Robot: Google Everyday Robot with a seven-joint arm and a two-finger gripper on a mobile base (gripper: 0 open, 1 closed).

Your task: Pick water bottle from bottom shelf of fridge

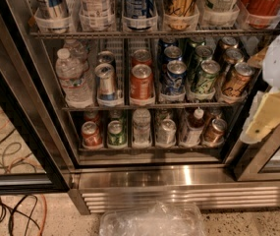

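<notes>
In the camera view, the large stainless-steel fridge (179,177) with black-framed glass doors fills most of the scene, its wire racks packed with drinks. The small clear ribbed water bottle (141,127) with a white cap stands upright in the middle lane of the bottom shelf (149,150), the lowest wire rack. Left of it stand a green can (115,133) and a red can (91,134). Right of it are a silver can (166,132), a white-capped bottle with an amber neck (193,128) and a copper-coloured can (213,131). The white and pale yellow gripper (267,118) hangs at the right edge, level with the two lower racks and well apart from the water bottle; it is fully open. Dark and orange cables (7,151) lie on the floor at left, and a crumpled clear plastic bag (152,221) lies below the fridge.
</notes>
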